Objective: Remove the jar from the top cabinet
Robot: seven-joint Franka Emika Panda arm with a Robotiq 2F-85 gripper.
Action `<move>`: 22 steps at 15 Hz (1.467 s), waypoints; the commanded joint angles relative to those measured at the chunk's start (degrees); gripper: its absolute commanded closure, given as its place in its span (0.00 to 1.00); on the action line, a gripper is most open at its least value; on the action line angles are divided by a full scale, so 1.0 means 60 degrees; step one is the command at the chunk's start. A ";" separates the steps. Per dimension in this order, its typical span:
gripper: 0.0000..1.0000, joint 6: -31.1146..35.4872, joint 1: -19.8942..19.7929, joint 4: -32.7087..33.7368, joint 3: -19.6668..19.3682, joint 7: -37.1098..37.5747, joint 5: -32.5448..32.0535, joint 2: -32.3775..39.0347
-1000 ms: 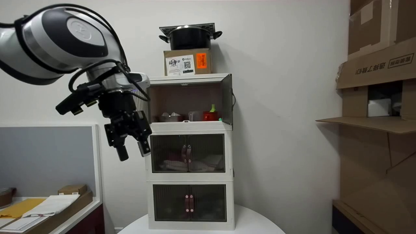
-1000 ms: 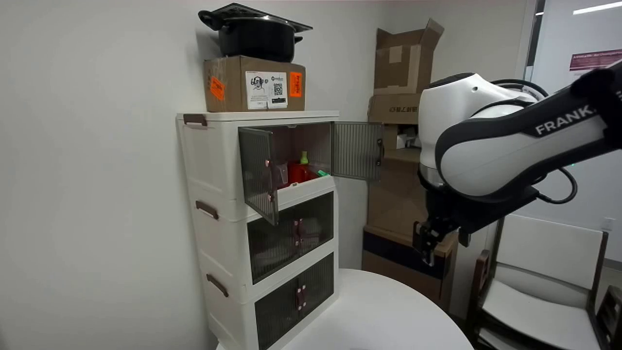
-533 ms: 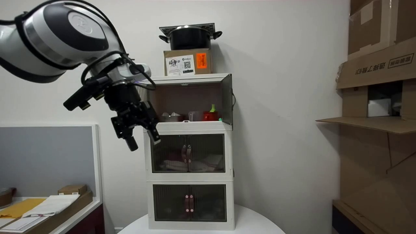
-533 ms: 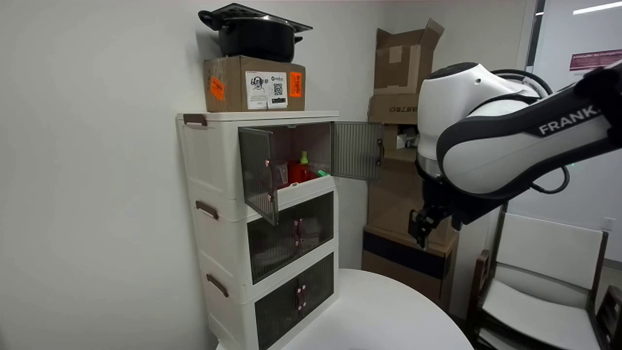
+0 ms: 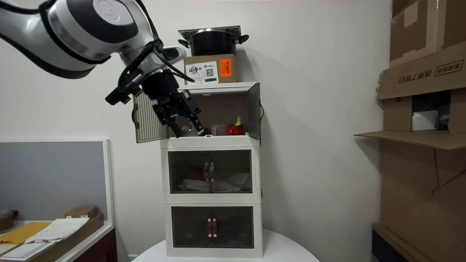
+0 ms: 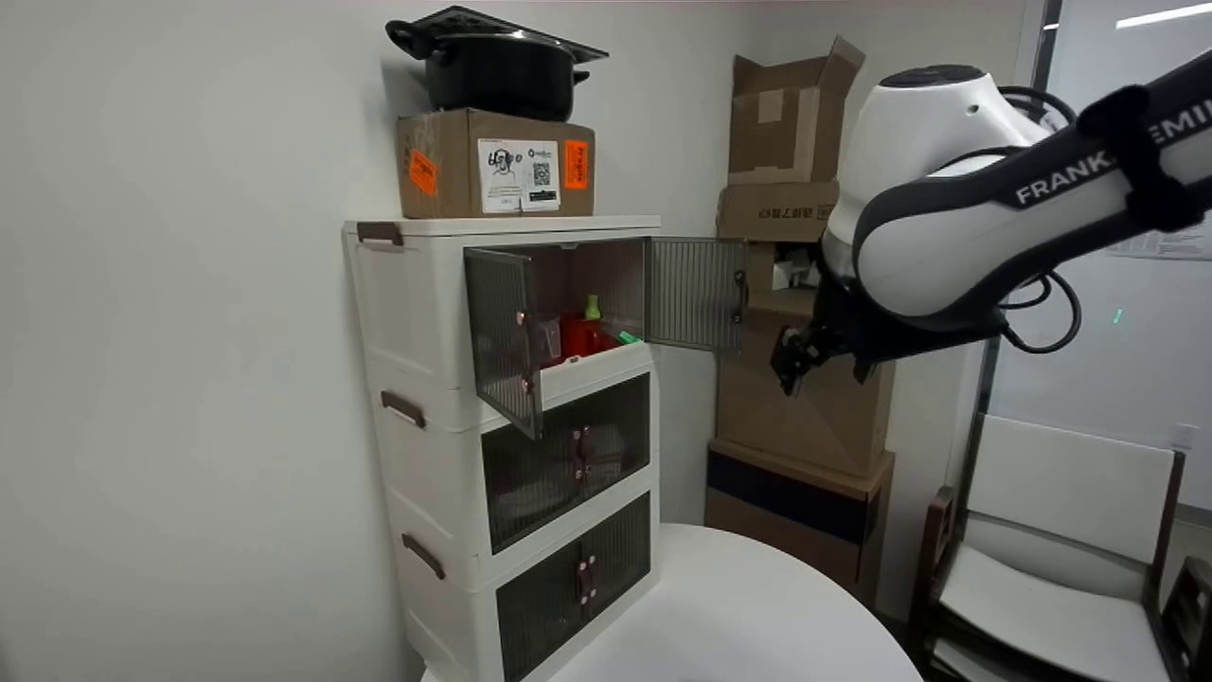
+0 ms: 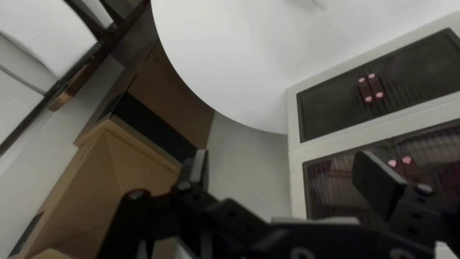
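The top cabinet [image 5: 218,105] is the uppermost box of the white stacked unit, and its side [image 6: 407,313] shows too. Both its doors [image 5: 149,120] [image 6: 696,294] stand open. Inside are a clear container [image 5: 219,130] [image 6: 549,339], a red pot-like vessel [image 5: 235,130] [image 6: 579,336] with a light-green item [image 5: 238,121] [image 6: 593,307] at it, and a bowl with whitish things, partly hidden behind my gripper. I cannot tell which is the jar. My gripper [image 5: 189,133] [image 6: 824,374] [image 7: 282,158] is open and empty, in front of the unit and apart from it, pointing downward.
Two closed glass-fronted compartments [image 5: 210,171] [image 5: 213,227] sit below. A cardboard box [image 5: 211,69] [image 6: 497,166] with a black pot [image 5: 213,43] [image 6: 502,76] stands on top. The unit stands on a round white table [image 6: 757,606] [image 7: 230,54]. Cardboard boxes [image 6: 805,379] and a chair [image 6: 1060,568] are nearby.
My gripper has risen to about the top cabinet's floor level and moved toward the unit's middle. The open door behind the arm has come into view. The fingers stay open; the objects have not moved.
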 commanded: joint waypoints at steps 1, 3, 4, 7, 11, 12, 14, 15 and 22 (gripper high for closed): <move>0.00 0.0929 -0.0131 0.0916 0.0097 0.0371 0.0393 0.1161; 0.00 0.1379 -0.0188 0.1377 0.0283 0.0337 0.0241 0.1699; 0.00 0.1574 -0.0269 0.1659 0.0455 0.0414 0.0068 0.2013; 0.00 0.1951 -0.0627 0.2542 0.1020 0.0899 -0.0552 0.2958; 0.00 0.2073 -0.0746 0.3756 0.1539 0.2251 -0.1393 0.4163; 0.00 0.2122 -0.0716 0.4028 0.1596 0.2687 -0.1610 0.4458; 0.00 0.2469 -0.0491 0.4598 0.1559 0.3382 -0.2168 0.5135; 0.00 0.2588 -0.0781 0.4862 0.1934 0.3648 -0.2325 0.5411; 0.00 0.2478 -0.0607 0.5126 0.1955 0.3850 -0.2530 0.5754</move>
